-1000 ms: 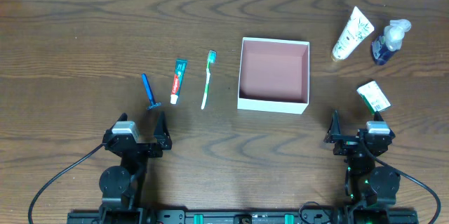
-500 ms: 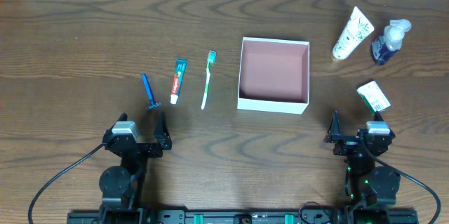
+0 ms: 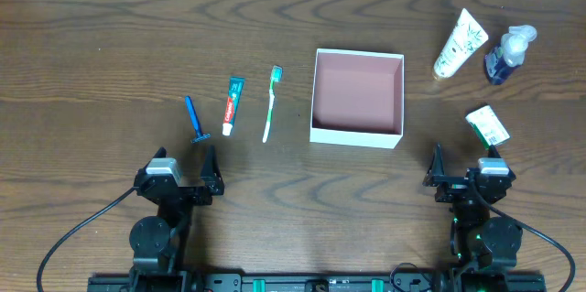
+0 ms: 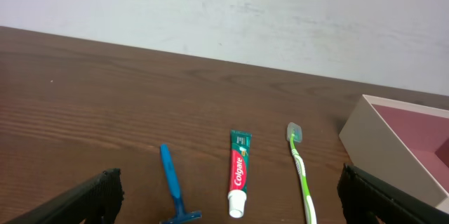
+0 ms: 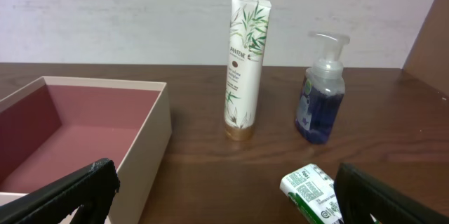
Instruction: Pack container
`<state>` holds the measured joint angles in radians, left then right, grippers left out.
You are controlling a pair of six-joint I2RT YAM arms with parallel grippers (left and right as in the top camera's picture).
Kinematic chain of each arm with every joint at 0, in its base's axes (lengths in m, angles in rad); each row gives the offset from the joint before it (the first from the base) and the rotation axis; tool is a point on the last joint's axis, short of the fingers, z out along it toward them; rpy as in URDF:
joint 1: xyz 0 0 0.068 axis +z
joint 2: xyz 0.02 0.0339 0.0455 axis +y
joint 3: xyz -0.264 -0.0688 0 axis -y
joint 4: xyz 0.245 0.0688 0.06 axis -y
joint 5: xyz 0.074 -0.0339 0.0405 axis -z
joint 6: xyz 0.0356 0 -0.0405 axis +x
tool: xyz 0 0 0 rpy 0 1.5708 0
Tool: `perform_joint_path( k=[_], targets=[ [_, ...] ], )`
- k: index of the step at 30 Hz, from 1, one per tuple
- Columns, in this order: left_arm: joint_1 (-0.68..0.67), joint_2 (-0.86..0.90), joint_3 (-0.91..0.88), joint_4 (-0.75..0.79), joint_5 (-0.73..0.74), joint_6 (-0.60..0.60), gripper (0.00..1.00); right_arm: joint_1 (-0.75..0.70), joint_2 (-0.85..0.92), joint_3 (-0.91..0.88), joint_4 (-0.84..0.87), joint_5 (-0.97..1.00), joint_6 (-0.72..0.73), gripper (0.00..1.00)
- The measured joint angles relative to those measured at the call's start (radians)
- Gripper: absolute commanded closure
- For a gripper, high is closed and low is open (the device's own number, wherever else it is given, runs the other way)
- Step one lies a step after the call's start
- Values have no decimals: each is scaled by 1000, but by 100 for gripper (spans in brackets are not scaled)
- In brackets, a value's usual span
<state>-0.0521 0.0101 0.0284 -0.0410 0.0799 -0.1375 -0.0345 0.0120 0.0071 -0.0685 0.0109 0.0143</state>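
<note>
The container (image 3: 355, 136), a shallow square box with white walls and a pink inside, sits at the table's middle with nothing in it. Left of it lie a green toothbrush (image 3: 271, 102), a small toothpaste tube (image 3: 232, 105) and a blue razor (image 3: 194, 120). To its right are a white leaf-print tube (image 3: 460, 44), a blue pump bottle (image 3: 506, 55) and a green-and-white packet (image 3: 487, 125). My left gripper (image 3: 180, 175) stands open near the front edge, just in front of the razor. My right gripper (image 3: 467, 175) is open too, just in front of the packet. Neither holds anything.
In the right wrist view the leaf-print tube (image 5: 245, 66) and the pump bottle (image 5: 321, 90) stand upright against a pale wall. The packet (image 5: 312, 190) lies close to my right finger (image 5: 382, 199). Bare dark wood shows between the grippers and the objects.
</note>
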Motion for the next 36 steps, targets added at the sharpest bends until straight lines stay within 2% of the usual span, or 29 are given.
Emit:
perform_joint_path(
  k=[4, 11, 16, 19, 23, 27, 34, 36],
  targets=[
    [0, 0, 0, 0, 0, 0, 2, 0, 0, 0, 1, -28, 56, 1],
    [0, 0, 0, 0, 0, 0, 2, 0, 0, 0, 43, -101, 327, 1],
    [0, 0, 0, 0, 0, 0, 2, 0, 1, 15, 206, -229, 352, 1],
    [0, 0, 0, 0, 0, 0, 2, 0, 3, 82, 214, -251, 336, 1],
    [0, 0, 0, 0, 0, 0, 2, 0, 70, 307, 82, -237, 243, 1],
    [0, 0, 0, 0, 0, 0, 2, 0, 266, 590, -124, -173, 149, 1],
    [0, 0, 0, 0, 0, 0, 2, -13, 866, 1227, -616, -117, 35, 1],
    [0, 0, 0, 0, 0, 0, 2, -42, 1076, 1472, -815, -130, -13, 1]
  ],
)
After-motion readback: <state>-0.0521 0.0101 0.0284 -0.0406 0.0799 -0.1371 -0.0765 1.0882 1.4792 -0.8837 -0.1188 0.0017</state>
